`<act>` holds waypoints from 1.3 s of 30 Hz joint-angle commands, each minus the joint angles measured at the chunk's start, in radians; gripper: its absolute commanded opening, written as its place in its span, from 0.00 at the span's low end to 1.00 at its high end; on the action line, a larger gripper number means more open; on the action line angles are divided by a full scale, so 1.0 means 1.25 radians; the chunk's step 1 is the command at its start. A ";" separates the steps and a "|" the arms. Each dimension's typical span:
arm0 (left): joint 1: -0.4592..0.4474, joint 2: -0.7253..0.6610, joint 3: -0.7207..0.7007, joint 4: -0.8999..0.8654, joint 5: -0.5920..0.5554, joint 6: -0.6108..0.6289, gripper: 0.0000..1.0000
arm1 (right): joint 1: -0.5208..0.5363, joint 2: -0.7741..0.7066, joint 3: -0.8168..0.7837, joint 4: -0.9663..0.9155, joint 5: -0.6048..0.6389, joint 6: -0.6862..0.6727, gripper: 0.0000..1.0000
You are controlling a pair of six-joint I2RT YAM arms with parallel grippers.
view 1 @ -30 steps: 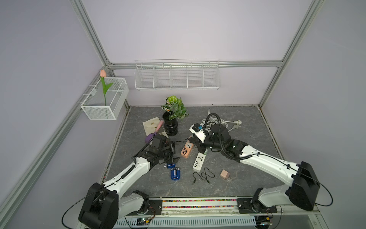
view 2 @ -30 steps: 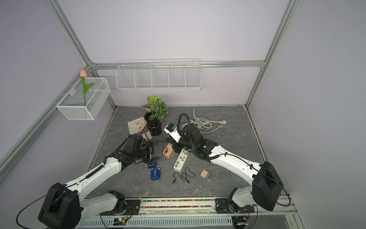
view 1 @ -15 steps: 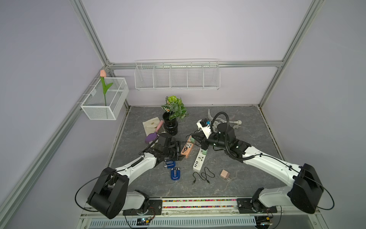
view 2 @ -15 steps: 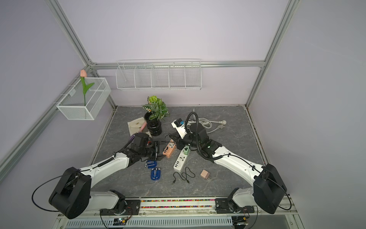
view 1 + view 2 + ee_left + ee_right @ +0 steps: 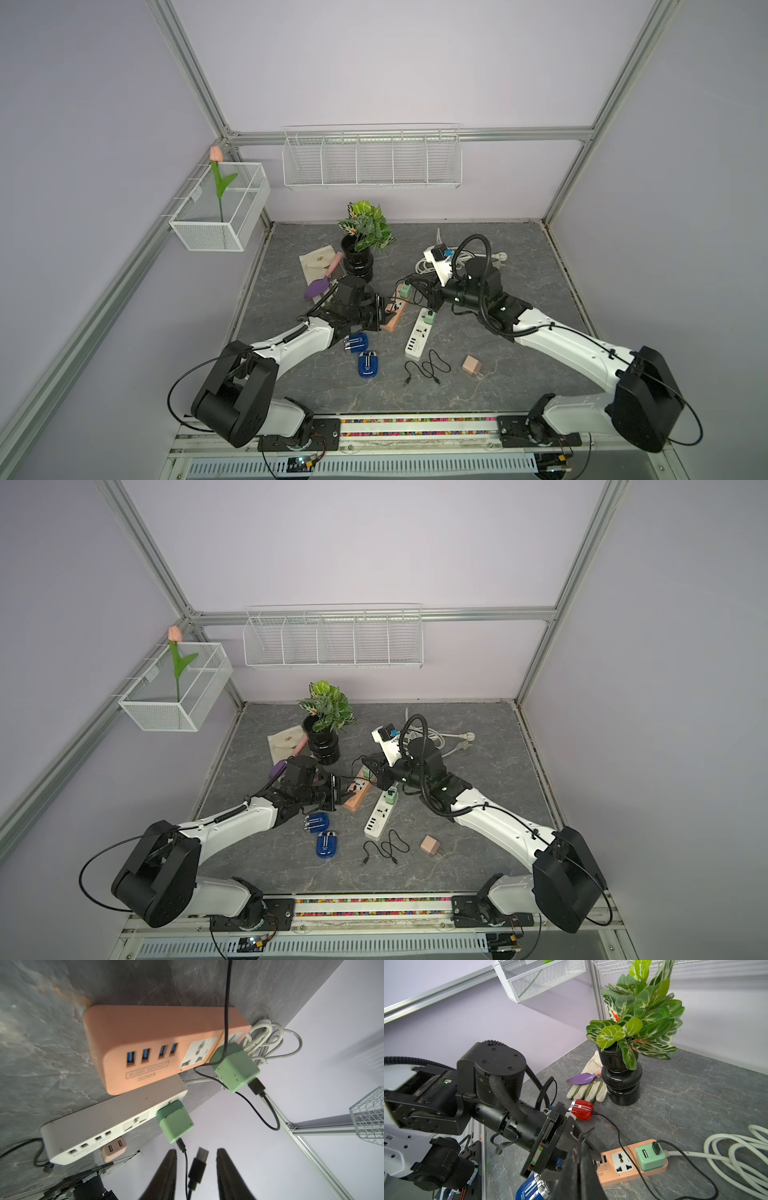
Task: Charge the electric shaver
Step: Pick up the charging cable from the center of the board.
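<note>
Evidently we pinch the cable [image 5: 190,1190] tight in the R gripper [image 5: 581,1139] to present its USB-C plug [image 5: 198,1165] steady. L gripper [image 5: 197,1150] straddles the plug w/ jaws apart, not yet clamped.

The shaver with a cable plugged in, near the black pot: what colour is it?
The shaver is red with a silver end; best seen in the right wrist view.

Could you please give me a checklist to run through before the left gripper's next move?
1. Plug between the fingers of the left gripper: ok.
2. Fingers gripping the plug: not ok, gaps show on both sides.
3. Right gripper shut on the cable: ok.
4. Green adapter seated in white power strip: ok.
5. Blue shaver with its charging socket facing the plug: cannot tell.
</note>
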State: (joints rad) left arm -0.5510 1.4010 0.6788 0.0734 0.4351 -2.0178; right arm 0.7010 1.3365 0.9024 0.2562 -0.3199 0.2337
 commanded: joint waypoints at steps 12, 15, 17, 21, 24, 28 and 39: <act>-0.004 0.018 0.029 0.066 0.030 -0.239 0.25 | -0.050 -0.051 -0.082 0.079 -0.024 0.090 0.07; -0.005 0.022 0.035 0.069 0.034 -0.234 0.25 | -0.060 -0.054 -0.091 0.096 -0.027 0.107 0.06; -0.005 0.027 0.046 0.060 0.047 -0.222 0.30 | -0.068 -0.056 -0.097 0.110 -0.035 0.119 0.07; -0.011 0.041 0.057 0.040 0.072 -0.201 0.41 | -0.080 -0.057 -0.107 0.135 -0.050 0.141 0.07; -0.020 0.051 0.058 0.044 0.083 -0.197 0.47 | -0.087 -0.063 -0.116 0.148 -0.055 0.154 0.07; -0.028 0.074 0.064 0.049 0.095 -0.189 0.49 | -0.094 -0.069 -0.128 0.160 -0.058 0.168 0.07; -0.036 0.133 0.098 0.107 0.103 -0.192 0.49 | -0.102 -0.075 -0.137 0.169 -0.081 0.188 0.06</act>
State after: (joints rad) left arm -0.5858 1.5482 0.7612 0.1635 0.5220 -2.0167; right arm 0.5823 1.2659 0.7551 0.4248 -0.3946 0.4488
